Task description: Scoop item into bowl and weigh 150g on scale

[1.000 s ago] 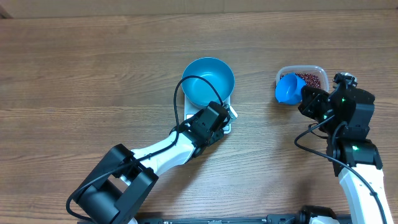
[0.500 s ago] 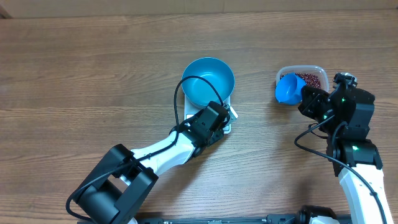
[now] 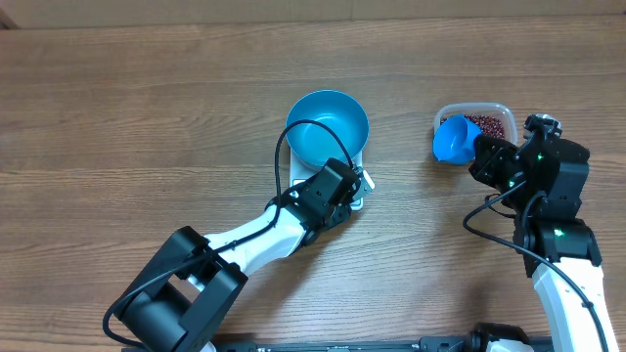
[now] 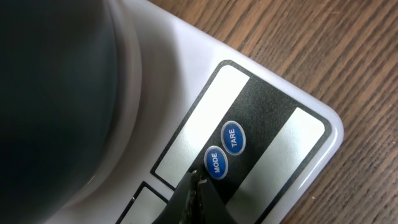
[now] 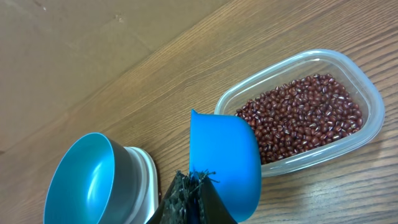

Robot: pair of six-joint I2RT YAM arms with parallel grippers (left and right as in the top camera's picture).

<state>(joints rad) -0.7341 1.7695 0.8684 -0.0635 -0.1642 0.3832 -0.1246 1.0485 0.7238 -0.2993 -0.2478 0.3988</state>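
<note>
Left end effector (image 4: 195,185), tips barely visible

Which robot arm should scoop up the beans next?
Probably the right. The right hand grips the blue scoop beside the tub of beans. The left hand is shut, down at the scale buttons.

— What's the scale (image 4: 168,37) made of?
— White plastic, smooth and glossy. Its panel (image 4: 205,118) has pale satin strips on matt black, with two shiny blue buttons (image 4: 234,137)
— And the bowl (image 3: 342,112) on the scale?
— Smooth teal, with a soft sheen inside. The table (image 3: 147,98) under the scale looks like matt brown wood with visible grain
— To the scale's right?
— A clear, glossy plastic tub (image 5: 323,150) of smooth maroon beans (image 5: 298,118), and a smooth blue plastic scoop (image 5: 224,162)
</note>
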